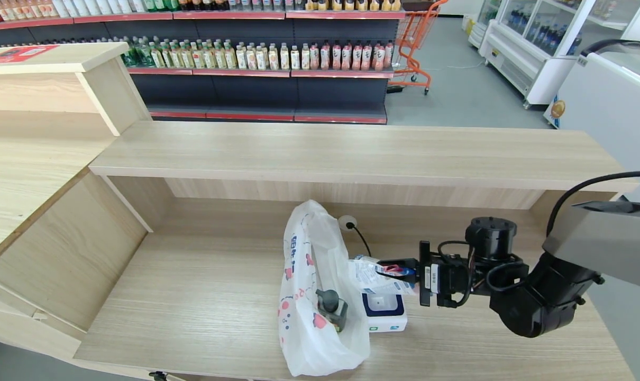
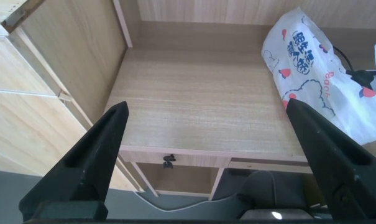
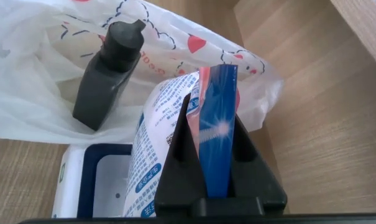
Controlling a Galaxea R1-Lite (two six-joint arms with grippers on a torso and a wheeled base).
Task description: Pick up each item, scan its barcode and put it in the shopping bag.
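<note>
The right end effector [image 1: 398, 270] is clenched on a white packet [image 1: 375, 279] with blue print, gripping it by its blue and red sealed edge. The packet hangs over the scanner [image 1: 386, 313], a white box with a dark blue top face that sits on the counter [image 1: 193, 301]. The packet's far end lies against the side of the shopping bag [image 1: 301, 275]. The bag is white plastic with red heart prints; it stands just beside the scanner, touching it, with its mouth open. A dark bottle [image 1: 331, 308] lies inside the bag, tilted. The left end effector [image 2: 207, 107] is released, its two fingers spread wide with nothing between them, above the near edge of the counter and apart from the bag.
</note>
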